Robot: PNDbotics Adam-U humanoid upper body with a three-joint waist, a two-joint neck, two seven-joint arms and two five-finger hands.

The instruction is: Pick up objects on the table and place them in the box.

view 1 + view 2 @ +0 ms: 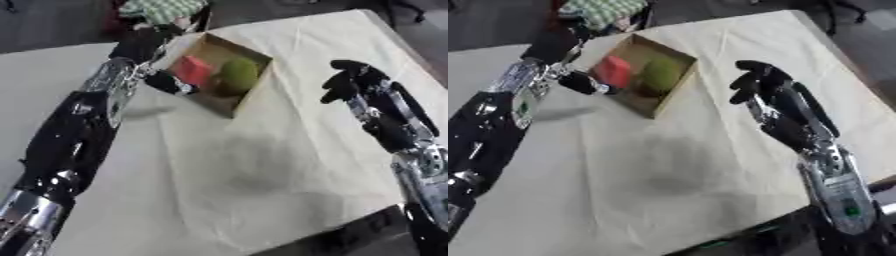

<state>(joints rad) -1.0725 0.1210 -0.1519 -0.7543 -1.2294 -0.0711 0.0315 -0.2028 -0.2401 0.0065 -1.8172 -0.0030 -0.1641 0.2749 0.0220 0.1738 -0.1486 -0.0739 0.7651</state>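
At the far edge of the cloth-covered table (289,165), left of centre: cardboard box (249,97), holding a red object (194,70) and a green round object (238,75) side by side. Left hand (144,42) at the box's far-left rim, fingers spread open, contents not discernible (a green checked cloth (162,10) lies just beyond). Right hand (759,82) hovers right of the box, fingers relaxed, empty. Step judged: placing, near done. No loose object shows on the cloth; nothing obstructs.
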